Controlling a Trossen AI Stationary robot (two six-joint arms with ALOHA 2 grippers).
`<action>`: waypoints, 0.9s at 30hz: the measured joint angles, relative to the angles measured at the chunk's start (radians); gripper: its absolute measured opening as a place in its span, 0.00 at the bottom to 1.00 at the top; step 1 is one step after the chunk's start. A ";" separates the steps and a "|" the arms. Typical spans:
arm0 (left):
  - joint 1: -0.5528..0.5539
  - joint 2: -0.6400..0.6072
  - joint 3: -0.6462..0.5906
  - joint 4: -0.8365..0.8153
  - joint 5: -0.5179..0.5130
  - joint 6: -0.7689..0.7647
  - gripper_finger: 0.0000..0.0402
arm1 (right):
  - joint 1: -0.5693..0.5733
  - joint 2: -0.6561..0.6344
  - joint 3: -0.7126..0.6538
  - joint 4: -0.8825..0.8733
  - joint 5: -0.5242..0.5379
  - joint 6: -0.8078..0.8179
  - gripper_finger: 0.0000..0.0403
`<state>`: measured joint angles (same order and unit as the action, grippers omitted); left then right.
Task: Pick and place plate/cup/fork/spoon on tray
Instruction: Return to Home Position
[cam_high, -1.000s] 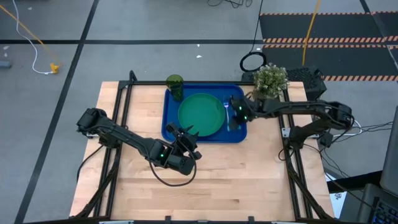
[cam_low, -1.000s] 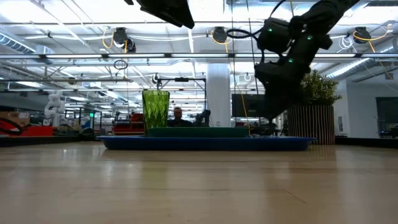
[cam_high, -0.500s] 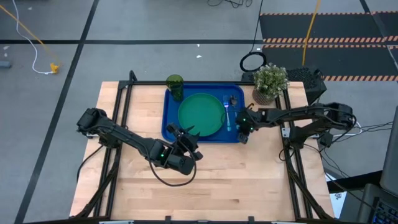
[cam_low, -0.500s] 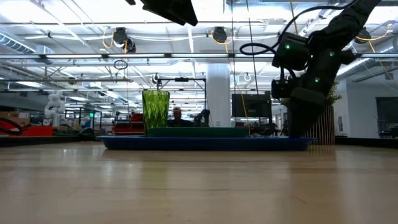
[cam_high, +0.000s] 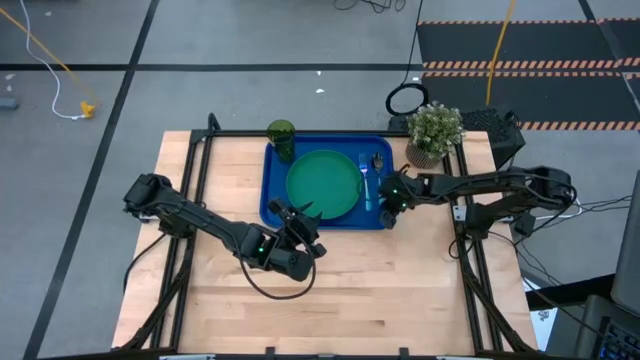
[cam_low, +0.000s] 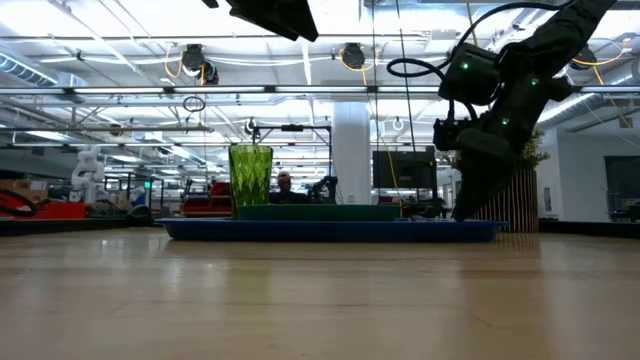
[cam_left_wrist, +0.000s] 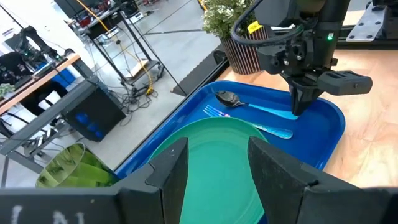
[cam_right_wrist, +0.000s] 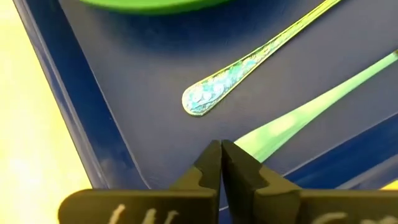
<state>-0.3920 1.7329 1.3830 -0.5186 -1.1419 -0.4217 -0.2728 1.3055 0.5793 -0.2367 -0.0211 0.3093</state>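
The blue tray (cam_high: 275, 190) lies at the table's far middle. On it rest the green plate (cam_high: 322, 183), the cup (cam_high: 281, 135) upright at the far left corner, and the fork (cam_high: 365, 182) and the spoon (cam_high: 378, 165) side by side to the right of the plate. My right gripper (cam_right_wrist: 221, 149) is shut, pointing steeply down at the tray's near right corner, right at the free end of the spoon's handle (cam_right_wrist: 273, 127). My left gripper (cam_left_wrist: 217, 180) hovers open over the tray's near edge with nothing between its fingers. My right gripper's shut fingertips (cam_left_wrist: 297, 111) stand at the free end of the spoon's handle (cam_left_wrist: 280, 113), coming from above at a slant. Whether they touch the handle cannot be told. The spoon lies flat on the tray.
A potted plant (cam_high: 435, 130) stands just off the tray's far right corner, close to my right arm. The fork's handle end (cam_right_wrist: 199, 102) lies a little beside the right fingertips. Bare wood stretches across the near half of the table (cam_high: 380, 290).
My right gripper has gone from above the fork and spoon toward the table's near edge and down, to the tray's near right corner. The spoon, which it covered before, now shows lying on the tray. My left arm has kept still.
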 joint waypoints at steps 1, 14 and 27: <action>0.000 0.000 0.000 0.000 0.000 0.000 0.42 | 0.000 -0.005 0.000 0.000 0.004 0.000 0.02; -0.007 -0.030 0.000 0.035 0.123 0.116 0.42 | 0.042 -0.239 0.000 0.001 -0.062 -0.029 0.00; 0.103 -0.084 -0.026 0.015 0.219 0.188 0.28 | 0.171 -0.482 0.000 0.027 -0.142 -0.273 0.00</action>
<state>-0.2885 1.6491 1.3575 -0.5041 -0.9232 -0.2335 -0.1014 0.8236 0.5797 -0.2093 -0.1631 0.0359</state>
